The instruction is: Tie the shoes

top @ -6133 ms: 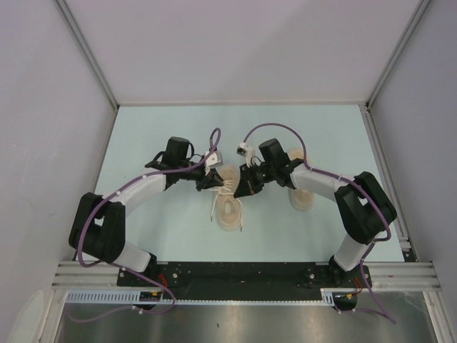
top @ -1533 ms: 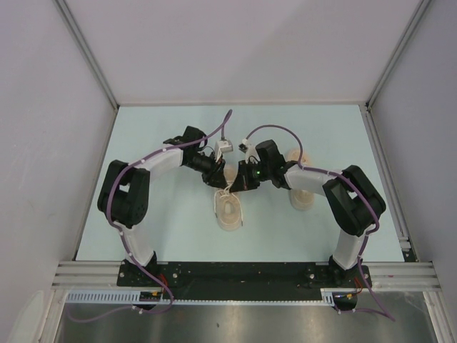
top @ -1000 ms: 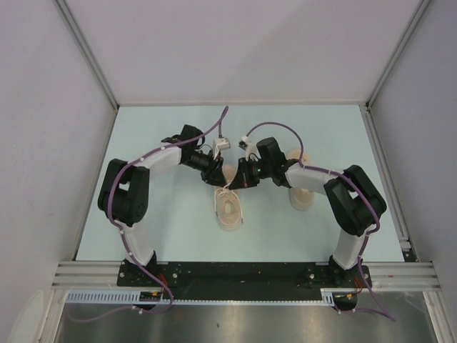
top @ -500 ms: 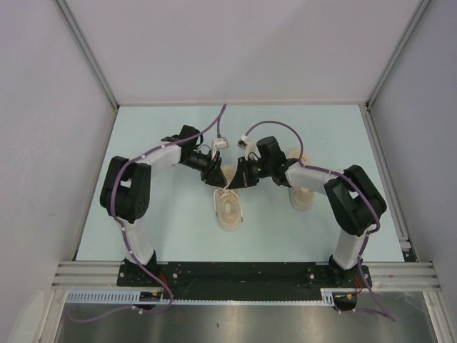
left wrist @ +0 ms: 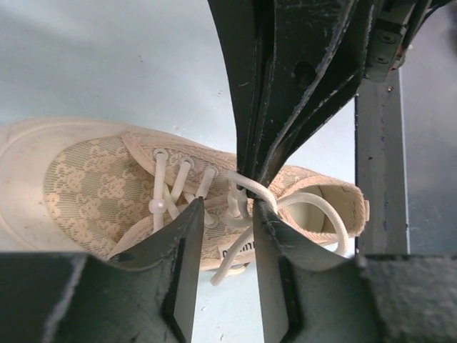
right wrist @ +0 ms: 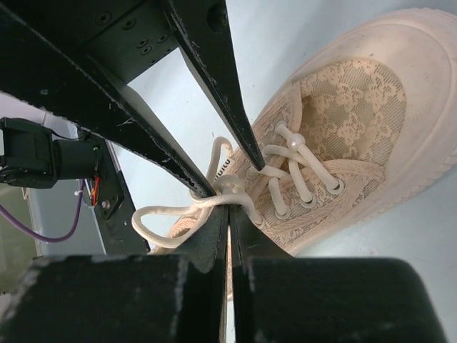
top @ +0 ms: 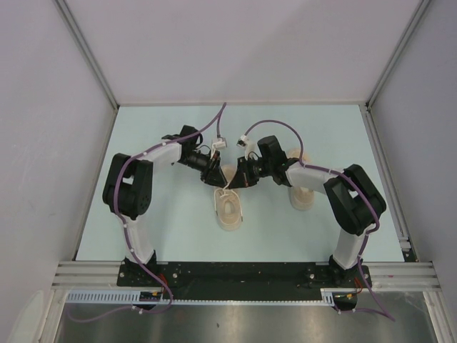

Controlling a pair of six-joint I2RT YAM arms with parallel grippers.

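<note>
A beige lace-patterned shoe [top: 228,209] lies mid-table, also in the left wrist view [left wrist: 93,179] and the right wrist view [right wrist: 357,107]. Its off-white lace [right wrist: 164,211] forms a loose loop by the shoe's opening [left wrist: 318,207]. My right gripper [right wrist: 228,209] is shut on the lace at the crossing over the tongue; it shows from above [top: 235,179]. My left gripper [left wrist: 228,207] is open, its fingers straddling the same crossing from the other side [top: 218,176]. The second shoe [top: 303,197] lies to the right, partly under my right arm.
White walls with metal posts enclose the pale blue table [top: 164,136]. Purple cables [top: 218,121] arc above both wrists. The black base rail [top: 235,275] runs along the near edge.
Since the earliest frame the left arm's elbow has swung up and both grippers have closed in over the shoe's tongue. The loose lace ends are drawn in. Hardly any motion in the last half second.
</note>
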